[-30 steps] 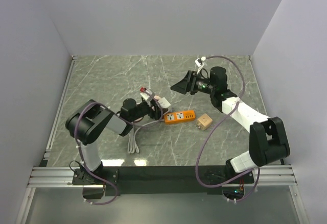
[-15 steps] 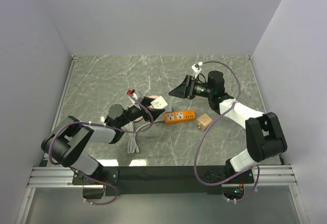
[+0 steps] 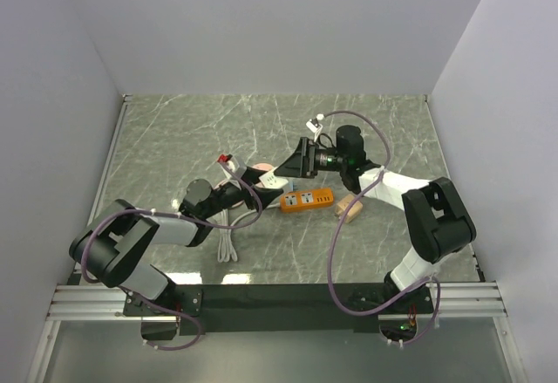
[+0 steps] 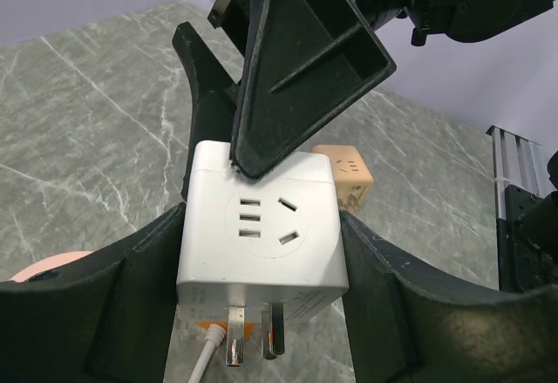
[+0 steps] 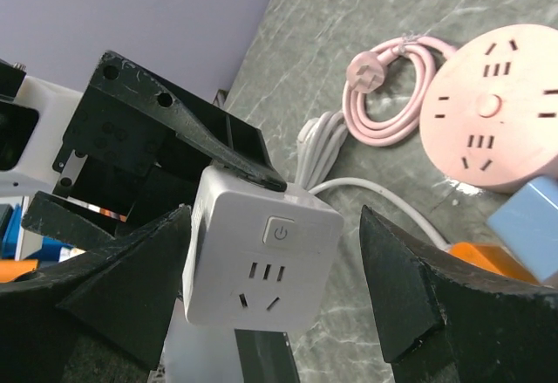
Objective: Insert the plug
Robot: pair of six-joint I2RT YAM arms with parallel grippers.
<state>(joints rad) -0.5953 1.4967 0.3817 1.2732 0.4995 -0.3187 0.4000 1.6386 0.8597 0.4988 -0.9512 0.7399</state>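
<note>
A: Where's the plug rn?

B: White cube plug (image 4: pixel 261 235) is clamped by its sides in the left tool (image 3: pixel 261 181). It's up off the bench (image 3: pixel 174 130), over the left end of the orange strip (image 3: pixel 307 199). Prongs (image 4: pixel 253 339) point down, w/ a bit of orange showing right under them in the left wrist view.

A: And the right tool?

B: Right tool (image 5: pixel 277 222) is wide, straddling the cube w/ gaps both sides, so no grip. One finger looks to touch the cube's top edge.

A: How to do the insert well?

B: IMO line the prongs up w/ a socket first. Can't tell which socket they're over, so check b4 pushing. Hold the cube upright and go straight down, no tilt. The strip lies loose on the bench and prob slides, so use the right tool to press the cube's top or pin the strip, not squeeze.

A: Anything in the way?

B: White cord (image 5: pixel 384 193) runs close by the strip's left end, don't snag it. Pink round socket (image 5: pixel 493 121) sits just beyond that end, tan cube (image 3: pixel 350 208) off the right end. Both are apart from the strip.
</note>
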